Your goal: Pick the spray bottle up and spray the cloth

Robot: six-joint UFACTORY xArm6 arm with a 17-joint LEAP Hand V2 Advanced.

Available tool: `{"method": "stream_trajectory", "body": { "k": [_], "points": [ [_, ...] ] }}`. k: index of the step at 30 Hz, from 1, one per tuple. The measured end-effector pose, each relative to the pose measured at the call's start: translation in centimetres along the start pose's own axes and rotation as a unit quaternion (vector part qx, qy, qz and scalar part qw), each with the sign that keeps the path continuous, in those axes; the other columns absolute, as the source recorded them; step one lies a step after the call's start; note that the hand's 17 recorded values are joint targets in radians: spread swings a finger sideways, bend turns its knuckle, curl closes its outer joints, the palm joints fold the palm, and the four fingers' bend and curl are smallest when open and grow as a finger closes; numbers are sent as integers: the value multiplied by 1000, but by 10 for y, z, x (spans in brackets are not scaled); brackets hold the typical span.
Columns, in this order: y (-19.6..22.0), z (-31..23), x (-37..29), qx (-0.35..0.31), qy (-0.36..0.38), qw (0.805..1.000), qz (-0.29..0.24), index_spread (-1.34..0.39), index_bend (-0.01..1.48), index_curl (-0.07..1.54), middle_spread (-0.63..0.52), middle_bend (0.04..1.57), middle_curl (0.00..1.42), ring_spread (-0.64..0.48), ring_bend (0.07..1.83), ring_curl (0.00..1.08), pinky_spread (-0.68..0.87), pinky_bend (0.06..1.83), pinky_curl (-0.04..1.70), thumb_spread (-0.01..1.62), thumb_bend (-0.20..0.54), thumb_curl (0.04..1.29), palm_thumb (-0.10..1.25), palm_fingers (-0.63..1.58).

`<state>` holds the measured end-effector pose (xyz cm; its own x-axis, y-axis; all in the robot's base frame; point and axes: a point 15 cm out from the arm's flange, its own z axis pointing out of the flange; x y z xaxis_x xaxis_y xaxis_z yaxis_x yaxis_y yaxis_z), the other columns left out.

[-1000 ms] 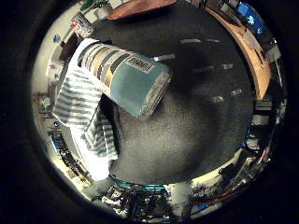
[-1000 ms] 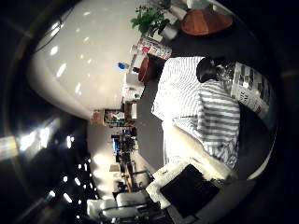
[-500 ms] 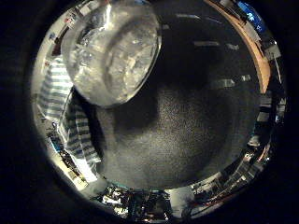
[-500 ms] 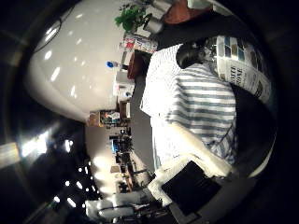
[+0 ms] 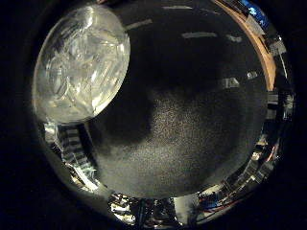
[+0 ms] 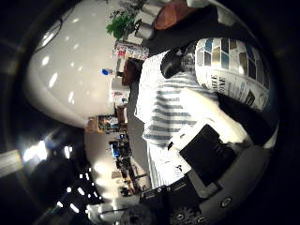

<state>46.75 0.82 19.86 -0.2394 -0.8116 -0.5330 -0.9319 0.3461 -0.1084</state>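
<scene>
Clear plastic of the spray bottle [image 5: 81, 64] now fills my palm view base-on; I've tipped it upright, my fingers [image 6: 213, 117] curled round it above the striped cloth [image 6: 164, 112] on the desk [image 5: 192, 120], so spraying comes next.

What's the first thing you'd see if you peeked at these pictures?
The spray bottle, big and close to the palm, with its patchwork label and dark nozzle over the striped cloth. The other view looks at its clear bottom above the dark table. A white part of the hand lies beside the bottle.
</scene>
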Motion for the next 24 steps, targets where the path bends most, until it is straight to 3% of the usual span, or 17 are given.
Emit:
{"method": "stream_trajectory", "body": {
  "k": [6, 11, 16, 24],
  "points": [
    [2, 6, 5, -9, 5, 1000, 5, -113, 196, 310, -14, 547, 487, -72, 910, 383, -39, 753, 308, 1034, -25, 386, 844, 475],
    [9, 12, 13, -28, 22, 999, 7, -117, 206, 361, -10, 583, 508, -57, 922, 384, -5, 757, 279, 1039, -25, 387, 790, 460],
    [14, 18, 18, -43, 25, 999, 14, -141, 201, 389, -44, 623, 526, -85, 1010, 400, -4, 787, 244, 1032, -18, 395, 799, 581],
    [12, 19, 25, -40, 30, 999, 17, -329, 216, 454, -232, 700, 607, -241, 1113, 453, -377, 1086, 319, 961, -16, 454, 938, 1010]
  ]
}}
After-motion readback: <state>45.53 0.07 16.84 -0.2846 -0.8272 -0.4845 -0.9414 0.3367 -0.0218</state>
